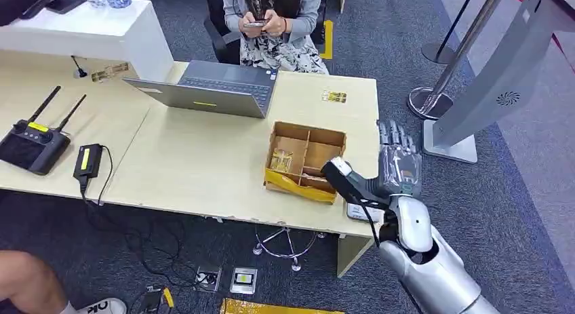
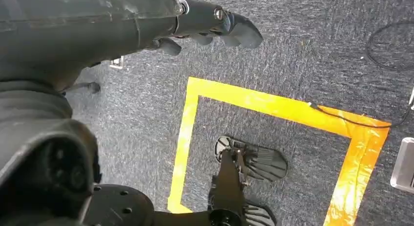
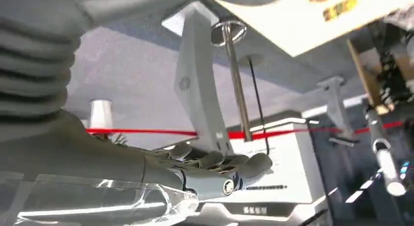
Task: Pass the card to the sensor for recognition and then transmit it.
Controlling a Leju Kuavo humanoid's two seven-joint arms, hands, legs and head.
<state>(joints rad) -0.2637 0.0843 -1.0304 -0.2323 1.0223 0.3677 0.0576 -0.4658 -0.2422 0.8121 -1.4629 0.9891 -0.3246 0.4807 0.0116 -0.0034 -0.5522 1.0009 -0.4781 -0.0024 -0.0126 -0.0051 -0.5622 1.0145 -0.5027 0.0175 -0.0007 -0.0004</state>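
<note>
A: Starting big: pale worktop (image 1: 203, 165) right across the middle. Anything done yet?

B: Hardly, judging by the layout. Off its right end, a tall grey slanted stand (image 1: 505, 83) on the carpet. Probably the sensor housing, though impossible to confirm.

A: Next down in size?

B: Open laptop (image 1: 217, 90) at the far edge, then a brown divided box (image 1: 305, 158) toward the right end.

A: Hands?

B: Right hand (image 1: 399, 158) raised just right of the box, over the worktop's right edge. Fingers stretched straight, nothing visibly held. Same flat, unloaded look from the wrist camera. Left hand (image 2: 195, 21) hanging over the floor, fingers loosely bent, holding nothing.

A: And the card?

B: Card (image 1: 280, 161) seemingly in the box, a yellowish slip in a left-hand compartment, too small to call for certain. Also a small yellow tag (image 1: 334, 97) flat on the worktop, beyond the box.

A: So, what remains?

B: Nearly everything, at a guess: picking up, presenting to the sensor, handing on.
</note>
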